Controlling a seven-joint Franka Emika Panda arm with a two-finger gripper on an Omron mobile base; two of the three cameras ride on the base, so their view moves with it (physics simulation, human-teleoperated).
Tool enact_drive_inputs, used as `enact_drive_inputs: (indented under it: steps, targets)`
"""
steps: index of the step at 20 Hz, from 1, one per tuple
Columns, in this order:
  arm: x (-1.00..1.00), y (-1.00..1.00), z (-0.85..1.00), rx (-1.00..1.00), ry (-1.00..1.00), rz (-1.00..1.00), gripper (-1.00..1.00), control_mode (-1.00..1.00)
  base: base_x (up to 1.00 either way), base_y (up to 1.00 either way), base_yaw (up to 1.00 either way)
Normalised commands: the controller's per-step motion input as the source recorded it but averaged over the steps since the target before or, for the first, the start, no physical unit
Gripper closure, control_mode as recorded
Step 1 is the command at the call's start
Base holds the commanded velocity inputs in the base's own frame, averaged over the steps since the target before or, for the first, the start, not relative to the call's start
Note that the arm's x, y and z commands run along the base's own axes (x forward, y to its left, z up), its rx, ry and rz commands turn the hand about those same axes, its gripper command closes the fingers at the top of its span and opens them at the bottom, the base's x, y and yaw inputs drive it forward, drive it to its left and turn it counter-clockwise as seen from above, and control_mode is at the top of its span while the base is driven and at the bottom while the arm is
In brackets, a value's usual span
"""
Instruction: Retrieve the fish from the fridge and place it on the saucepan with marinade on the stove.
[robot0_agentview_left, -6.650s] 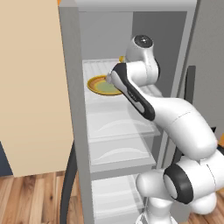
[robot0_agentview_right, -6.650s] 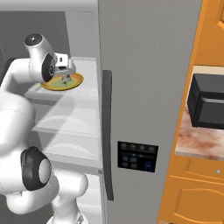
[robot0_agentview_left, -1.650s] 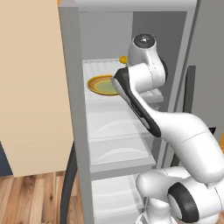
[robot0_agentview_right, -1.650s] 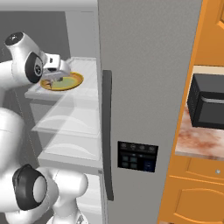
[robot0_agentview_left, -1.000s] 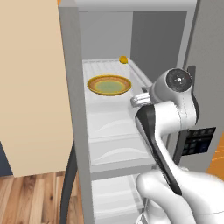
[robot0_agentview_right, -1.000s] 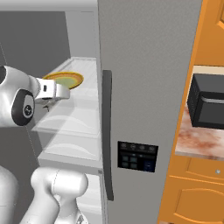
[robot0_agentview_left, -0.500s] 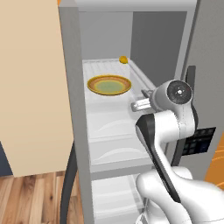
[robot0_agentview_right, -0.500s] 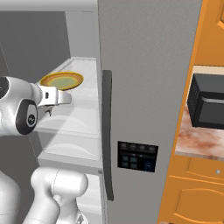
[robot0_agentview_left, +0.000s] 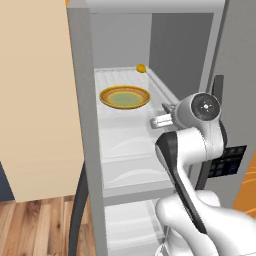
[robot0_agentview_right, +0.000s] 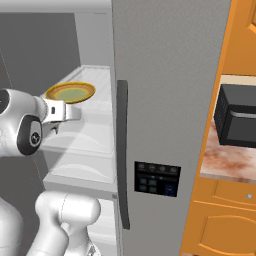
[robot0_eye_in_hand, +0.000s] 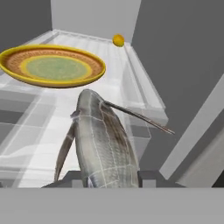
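grey fish (robot0_eye_in_hand: 103, 144) clamped in gripper (robot0_eye_in_hand: 111, 177), yellow plate (robot0_eye_in_hand: 52, 65) beyond

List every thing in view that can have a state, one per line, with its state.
fish: held between the gripper's finger tips, off the plate.
gripper: shut on the fish.
fridge: one door open, the other closed.
plate: on the upper shelf, nothing on it.
small orange ball: resting at the back of the same shelf.
microwave: on the counter, door closed.
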Motion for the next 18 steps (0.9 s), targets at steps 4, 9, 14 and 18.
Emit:
enact_drive_inputs:
  steps: [4,9,14,18]
  targets:
    - [-0.21,-0.03,-0.10,0.00,0.02,0.00,1.00,1.00,-0.74,-0.22,0.00]
    - [0.00,0.00,0.00,0.00,0.00,0.00,1.00,1.00,-0.83,-0.51,-0.02]
    - [0.00,0.00,0.00,0.00,0.00,0.00,1.00,1.00,-0.04,-0.96,-0.12]
    - [0.00,0.00,0.00,0.00,0.00,0.00,1.00,1.00,0.31,-1.00,-0.12]
